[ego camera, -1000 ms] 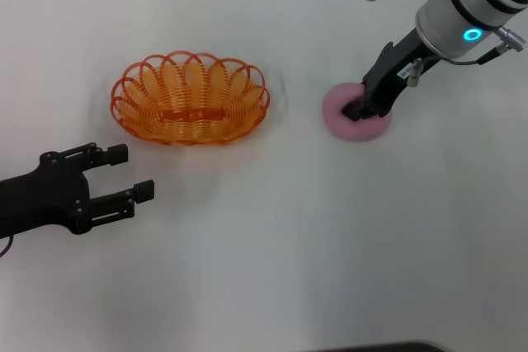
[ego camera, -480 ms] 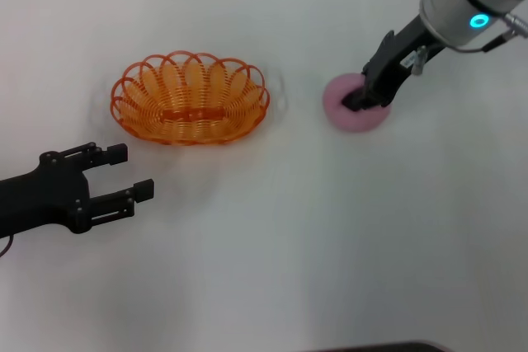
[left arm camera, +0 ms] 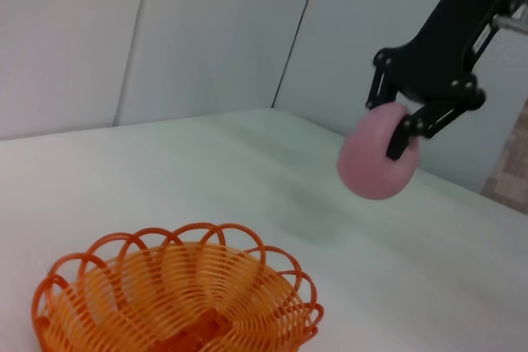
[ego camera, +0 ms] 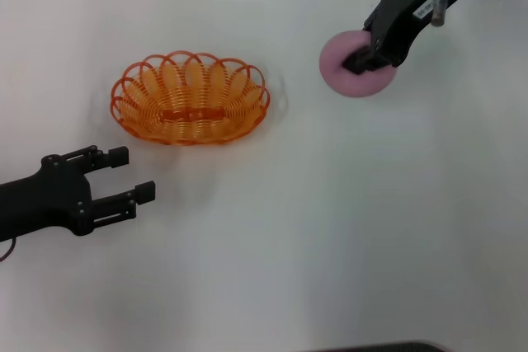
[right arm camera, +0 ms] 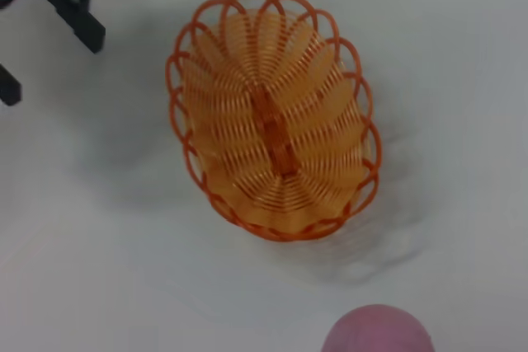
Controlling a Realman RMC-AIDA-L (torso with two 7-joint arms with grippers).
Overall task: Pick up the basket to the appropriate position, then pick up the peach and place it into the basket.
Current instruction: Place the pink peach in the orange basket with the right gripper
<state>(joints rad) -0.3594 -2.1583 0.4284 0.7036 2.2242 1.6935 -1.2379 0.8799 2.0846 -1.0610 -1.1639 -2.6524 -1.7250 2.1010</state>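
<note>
The orange wire basket (ego camera: 190, 98) rests on the white table, left of centre; it also shows in the left wrist view (left arm camera: 175, 300) and the right wrist view (right arm camera: 275, 157). My right gripper (ego camera: 370, 53) is shut on the pink peach (ego camera: 348, 71) and holds it in the air, well right of the basket. The left wrist view shows the peach (left arm camera: 373, 157) hanging clear above the table in the black fingers (left arm camera: 400, 133). A slice of the peach (right arm camera: 377, 331) shows in the right wrist view. My left gripper (ego camera: 124, 173) stands open, low at the left, nearer than the basket, holding nothing.
The white table (ego camera: 313, 220) spreads around the basket with nothing else on it. Grey wall panels (left arm camera: 214, 39) rise behind the table in the left wrist view.
My right gripper has lifted the peach off the table and carried it up and slightly away. The left arm and the basket have stayed put.
</note>
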